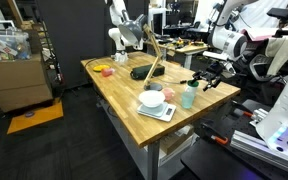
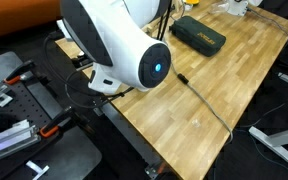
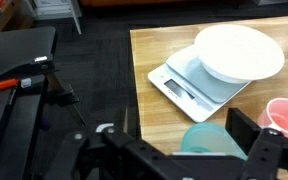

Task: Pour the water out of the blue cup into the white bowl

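Observation:
The blue cup (image 1: pixel 189 96) stands upright on the wooden table, just beside the white bowl (image 1: pixel 152 98), which sits on a small scale (image 1: pixel 156 111). My gripper (image 1: pixel 210 76) hangs open close to the cup, on the side away from the bowl. In the wrist view the cup's rim (image 3: pixel 210 140) shows at the bottom between my gripper's (image 3: pixel 184 136) spread black fingers (image 3: pixel 246 132), with no contact visible. The bowl (image 3: pixel 239 50) lies beyond it on the scale (image 3: pixel 182 82). The cup's lower part is hidden.
A small pink round object (image 1: pixel 169 95) stands between bowl and cup. This pink round container (image 3: pixel 285 115) is next to the cup. A black case (image 2: pixel 197 35) and a cable (image 2: pixel 206 103) lie on the table. The table edge (image 3: pixel 131 90) drops to dark floor.

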You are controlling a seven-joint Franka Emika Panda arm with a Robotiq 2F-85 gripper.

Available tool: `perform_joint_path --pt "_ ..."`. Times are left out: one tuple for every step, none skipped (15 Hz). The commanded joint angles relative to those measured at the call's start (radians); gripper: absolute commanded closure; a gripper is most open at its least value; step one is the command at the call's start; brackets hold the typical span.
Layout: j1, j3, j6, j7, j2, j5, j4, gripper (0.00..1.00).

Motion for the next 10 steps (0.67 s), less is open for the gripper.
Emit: perform_joint_path --pt "0.003 -0.002 -0.003 0.001 0.005 -0.001 0.007 0.00" --pt "0.003 -0.002 -0.003 0.003 0.004 -0.001 0.011 0.00" --pt "0.003 -0.002 -0.004 0.003 0.002 -0.001 0.012 0.00" --pt "0.003 -0.002 -0.004 0.003 0.002 -0.001 0.012 0.00" --pt "0.003 -0.002 -0.004 0.003 0.002 -0.001 0.012 0.00" --pt "0.003 -0.002 -0.004 0.003 0.002 -0.001 0.012 0.00" --pt "-0.008 0.002 -0.022 0.002 0.020 0.019 0.029 0.00" --pt "-0.009 0.003 -0.015 0.008 0.034 0.031 0.041 0.00" --pt "-0.009 0.005 -0.013 0.011 0.045 0.040 0.051 0.00" --pt "-0.007 0.007 -0.007 0.015 0.060 0.053 0.066 0.00"
